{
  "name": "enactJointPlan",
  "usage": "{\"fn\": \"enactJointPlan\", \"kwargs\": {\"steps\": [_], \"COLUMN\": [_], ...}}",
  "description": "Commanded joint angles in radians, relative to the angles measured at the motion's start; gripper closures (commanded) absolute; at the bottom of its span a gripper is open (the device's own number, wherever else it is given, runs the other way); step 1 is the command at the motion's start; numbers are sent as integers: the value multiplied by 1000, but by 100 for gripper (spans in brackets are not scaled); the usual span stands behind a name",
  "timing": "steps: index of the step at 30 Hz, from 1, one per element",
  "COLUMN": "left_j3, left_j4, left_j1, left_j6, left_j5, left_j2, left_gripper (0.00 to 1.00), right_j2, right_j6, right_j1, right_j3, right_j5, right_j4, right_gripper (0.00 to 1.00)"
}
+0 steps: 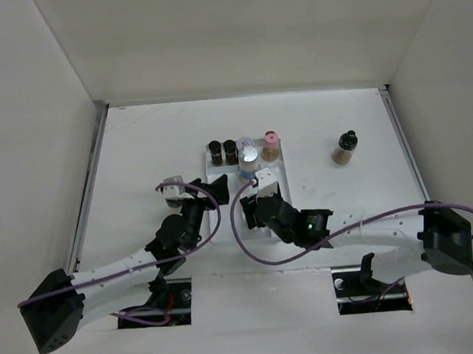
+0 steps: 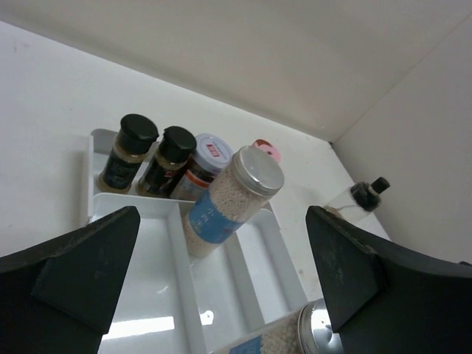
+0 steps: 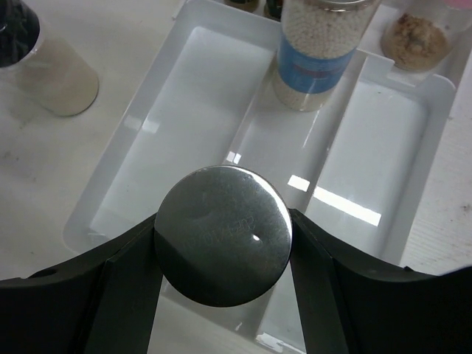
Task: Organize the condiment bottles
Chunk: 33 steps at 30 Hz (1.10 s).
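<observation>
My left claw (image 2: 221,221) hangs with jaws wide apart, empty, at the near left of the white divided plastic tray (image 3: 110,193). Two dark black-capped bottles (image 2: 129,153) stand in its far row, a pale blue-labelled cylinder with grey lid (image 2: 230,198) just nearer, a pink-capped bottle (image 1: 271,145) far right. Only the right wrist view shows my right claw (image 3: 221,254) clamped on a second grey-lidded cylinder (image 3: 221,228) above the tray. A lone black-capped bottle (image 1: 345,148) stands well apart, rightmost
</observation>
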Motion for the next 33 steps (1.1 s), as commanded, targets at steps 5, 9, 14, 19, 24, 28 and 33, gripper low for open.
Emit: {"fn": "enactJointPlan", "kwargs": {"steps": [5, 9, 14, 19, 24, 28, 33], "left_j3": [115, 179, 252, 325, 342, 324, 319], "left_j4": [-283, -471, -725, -1041, -1212, -1240, -1159], "left_j1": [15, 23, 43, 69, 158, 219, 238], "left_j6": [-4, -4, -10, -70, -131, -163, -139], "left_j5": [-111, -174, -231, -255, -159, -76, -22], "left_j2": [-93, -150, -219, -270, -248, -230, -140], "left_gripper": [0, 0, 0, 1, 8, 8, 5], "right_j2": [60, 16, -154, -332, -394, -426, -397], "right_j6": [-12, -6, -55, -135, -106, -41, -52], "right_j1": [43, 45, 10, -186, -407, -417, -377], "right_j3": [20, -19, -86, -106, -184, -250, -263], "right_j5": [129, 139, 132, 18, -121, -114, -82], "right_j4": [172, 188, 208, 226, 328, 367, 390], "right_gripper": [27, 3, 0, 0, 50, 55, 21]}}
